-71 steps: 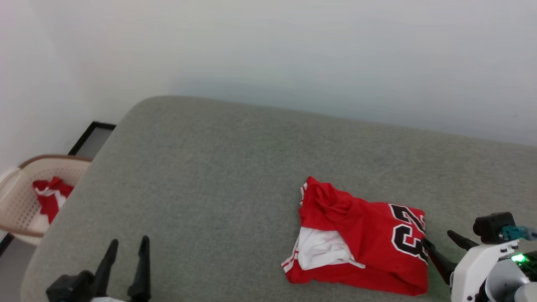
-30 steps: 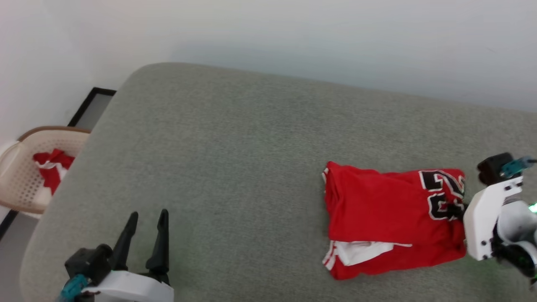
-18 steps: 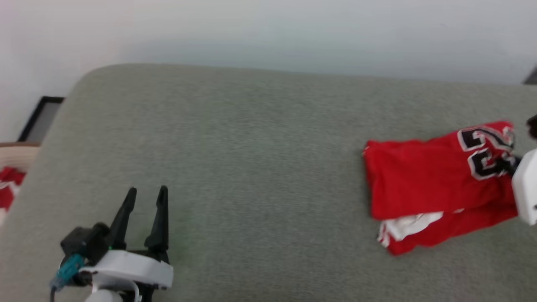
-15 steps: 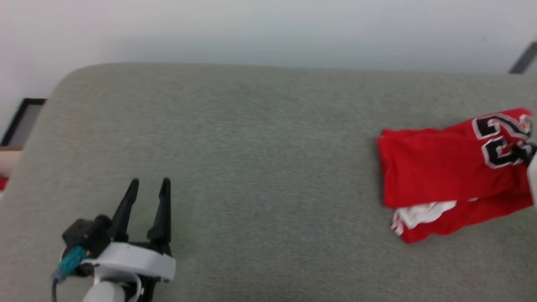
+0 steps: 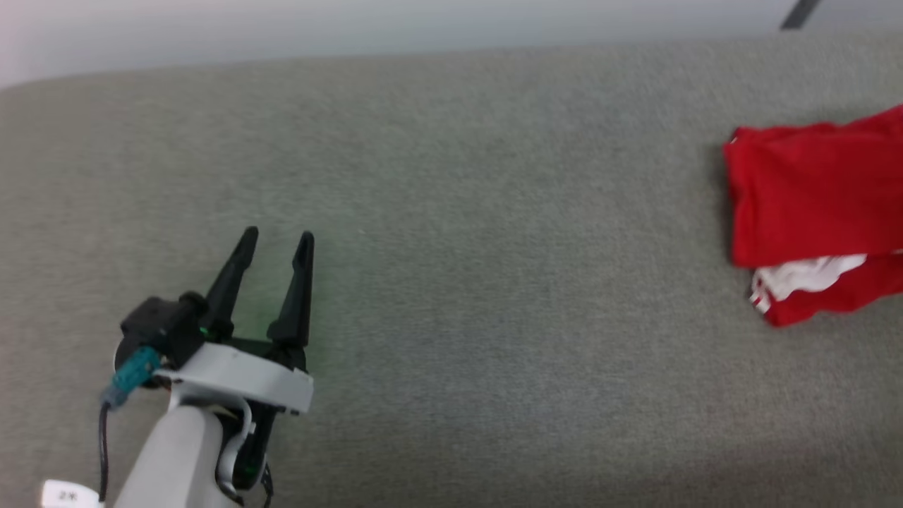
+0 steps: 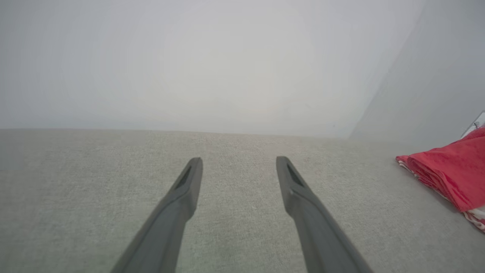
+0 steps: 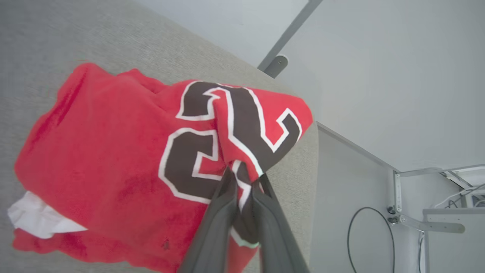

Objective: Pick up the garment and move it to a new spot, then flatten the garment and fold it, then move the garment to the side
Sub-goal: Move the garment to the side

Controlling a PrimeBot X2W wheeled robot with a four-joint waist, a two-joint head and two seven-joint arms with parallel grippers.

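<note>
I find my right gripper [image 7: 244,177] clamped on the folded red-and-white jersey shirt [image 7: 106,151]; left gripper [image 5: 277,243] stands wide, empty.

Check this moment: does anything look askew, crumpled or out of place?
The garment is not a neat fold: the right gripper, jaws shut on the "23" print, bunches the cloth into a peak, and a white sleeve pokes out of the red layers. Nothing looks damaged.
</note>
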